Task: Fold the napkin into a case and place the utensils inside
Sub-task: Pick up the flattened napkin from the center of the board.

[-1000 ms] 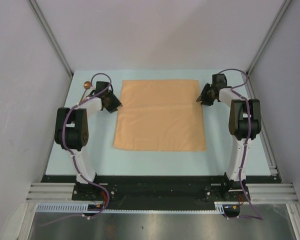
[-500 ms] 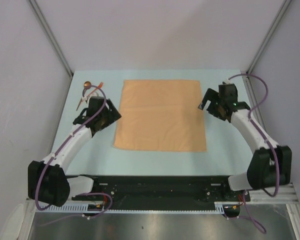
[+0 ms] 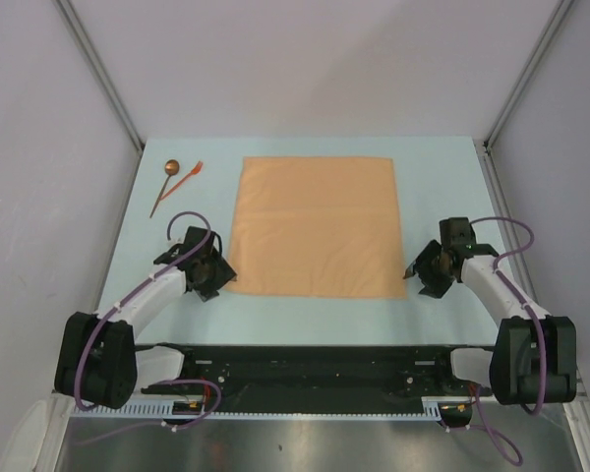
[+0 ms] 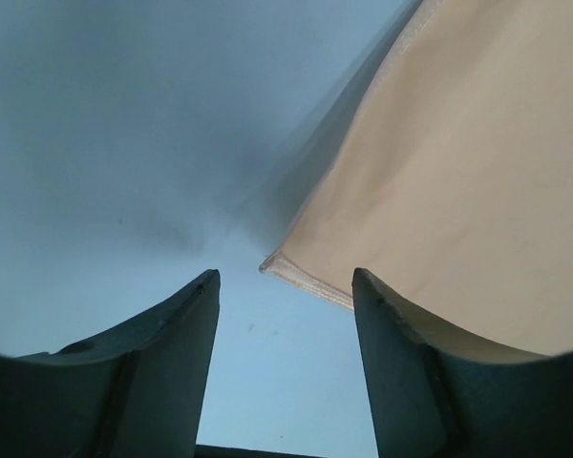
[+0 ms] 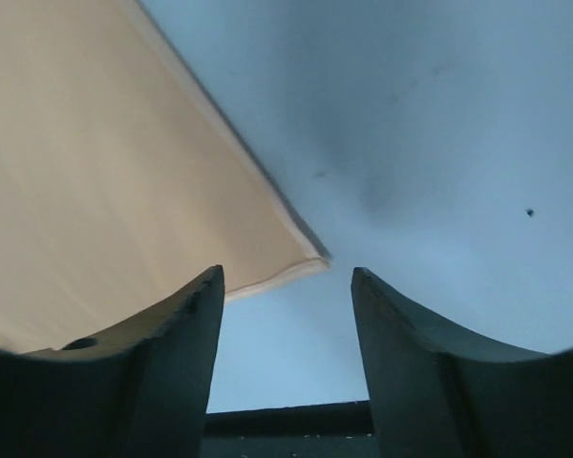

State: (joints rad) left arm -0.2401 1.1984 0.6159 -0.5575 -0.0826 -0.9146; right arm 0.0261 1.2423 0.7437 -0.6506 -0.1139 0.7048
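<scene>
Leftmost, well off the napkin's (image 3: 315, 226) far-left corner, the spoon (image 3: 163, 189) lies on the pale blue table (image 3: 452, 177), its round coppery bowl toward the far side and its thin dark handle slanting toward the near left. The orange-red fork (image 3: 189, 175) lies just beside the spoon on the side nearer the napkin, slanting the same way, and whether the two touch is too small to tell. Neither utensil touches the cloth. The left gripper (image 3: 219, 275) sits low at the napkin's near-left corner, its arm reaching up from the near left with a purple cable (image 3: 182, 218) looping over the wrist. From the left wrist camera its two dark fingers (image 4: 162, 363) stand apart with nothing between them, and the hemmed corner of the cloth shows in the gap beyond the tips, lying on the table; whether a finger touches it cannot be told. The napkin itself lies spread as one flat tan-orange square in the middle of the table, not folded, with only faint creases across it and its edges roughly square to the table. At the napkin's near-right corner the right gripper (image 3: 416, 272) mirrors the other, pointing in from the right. Its wrist camera shows the fingers (image 5: 420, 372) likewise parted and holding nothing, with the cloth's corner flat on the table just ahead of the gap and a small dark speck (image 5: 530, 212) on the table off to the right of that corner.
</scene>
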